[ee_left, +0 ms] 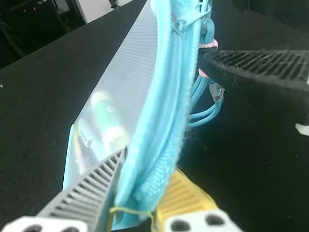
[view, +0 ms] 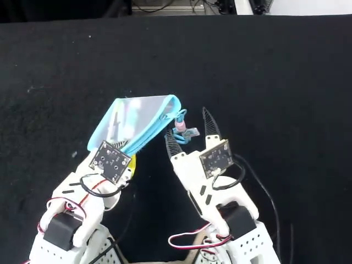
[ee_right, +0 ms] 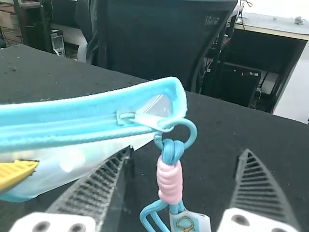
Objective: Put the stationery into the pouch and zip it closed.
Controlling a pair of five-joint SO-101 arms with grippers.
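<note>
Currently: pouch (view: 140, 115) clamped at one end by left gripper (ee_left: 147, 166); right gripper (view: 186, 122), fingers apart, straddles zip pull (view: 181, 129).

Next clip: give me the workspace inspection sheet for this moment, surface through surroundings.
Surface: table under black cloth.
Job's things: translucent pouch with blue zip, held at its near end; pale item showing through its wall; zip pull at the far corner.
Clutter: nothing seen.
Grippers: left gripper shut on pouch; right gripper open, zip pull between its fingers.
Cables: red and white wires on both arms; black cable on the table.
Surroundings: chair and desk behind the table.
</note>
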